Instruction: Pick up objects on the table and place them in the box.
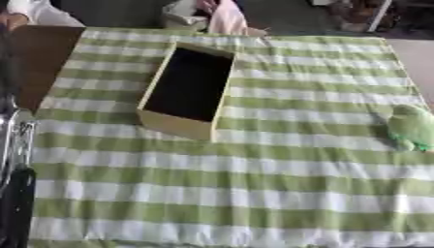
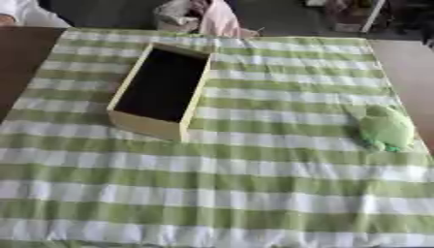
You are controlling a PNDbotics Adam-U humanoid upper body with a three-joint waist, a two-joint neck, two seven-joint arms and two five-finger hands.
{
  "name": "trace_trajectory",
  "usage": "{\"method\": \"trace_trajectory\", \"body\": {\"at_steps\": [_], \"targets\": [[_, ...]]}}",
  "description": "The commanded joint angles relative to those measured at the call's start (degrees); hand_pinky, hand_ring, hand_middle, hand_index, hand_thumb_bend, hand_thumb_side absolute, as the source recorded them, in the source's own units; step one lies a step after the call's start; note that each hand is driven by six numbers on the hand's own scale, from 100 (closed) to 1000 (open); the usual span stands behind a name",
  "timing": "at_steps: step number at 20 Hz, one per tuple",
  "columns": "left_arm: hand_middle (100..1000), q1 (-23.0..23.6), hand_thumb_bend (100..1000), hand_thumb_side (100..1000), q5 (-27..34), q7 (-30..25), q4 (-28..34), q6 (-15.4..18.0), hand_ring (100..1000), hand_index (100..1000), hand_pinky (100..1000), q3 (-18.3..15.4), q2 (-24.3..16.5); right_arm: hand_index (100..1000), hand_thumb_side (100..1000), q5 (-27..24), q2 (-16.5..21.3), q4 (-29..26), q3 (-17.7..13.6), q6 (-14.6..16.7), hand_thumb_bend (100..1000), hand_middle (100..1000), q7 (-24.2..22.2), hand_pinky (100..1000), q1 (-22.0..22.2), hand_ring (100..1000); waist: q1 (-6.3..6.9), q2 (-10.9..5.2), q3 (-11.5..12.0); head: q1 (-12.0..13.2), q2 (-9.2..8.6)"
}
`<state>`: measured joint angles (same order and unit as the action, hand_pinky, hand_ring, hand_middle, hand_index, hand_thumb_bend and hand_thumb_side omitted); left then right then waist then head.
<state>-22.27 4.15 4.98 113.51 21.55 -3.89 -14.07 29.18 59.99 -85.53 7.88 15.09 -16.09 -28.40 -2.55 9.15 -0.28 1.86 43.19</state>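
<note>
The green soft toy (image 2: 386,128) lies well to the right of the open box (image 2: 161,89), near the tabletop's (image 2: 254,193) right edge. Both hands are set open. A clumsy reach could nudge it overboard.

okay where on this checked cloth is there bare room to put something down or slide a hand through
The near half of the checked cloth, in front of the box and the green soft toy, is bare. So is the wide strip between box and toy. Tightest spot: the toy sits right at the cloth's right edge.
</note>
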Motion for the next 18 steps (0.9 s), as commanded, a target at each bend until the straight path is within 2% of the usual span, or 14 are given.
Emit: {"method": "trace_trajectory", "body": {"at_steps": [1,12,18], "targets": [[718,-0.8,100,680,0.1,-0.2,1.1,0.0,765,766,528,0.2,-1.3,886,1000,0.1,3.1,-0.8,0.1,2.0,100,840,-2.6,1000,-1.0,888,0.02,-0.92,-0.1,0.0,-0.21],[718,-0.7,100,684,0.0,-0.4,1.1,-0.2,765,764,525,0.4,-1.3,889,1000,-3.2,3.6,-0.3,1.2,3.5,100,857,-12.0,1000,-0.1,902,0.0,-0.89,-0.2,-0.3,-0.28],[718,-0.6,100,687,0.1,-0.5,1.1,-0.3,766,763,523,0.5,-1.2,888,1000,-4.3,2.5,-0.2,2.7,3.4,100,856,-13.3,1000,-2.2,897,-0.05,-0.89,0.0,-0.6,-0.31]]}}
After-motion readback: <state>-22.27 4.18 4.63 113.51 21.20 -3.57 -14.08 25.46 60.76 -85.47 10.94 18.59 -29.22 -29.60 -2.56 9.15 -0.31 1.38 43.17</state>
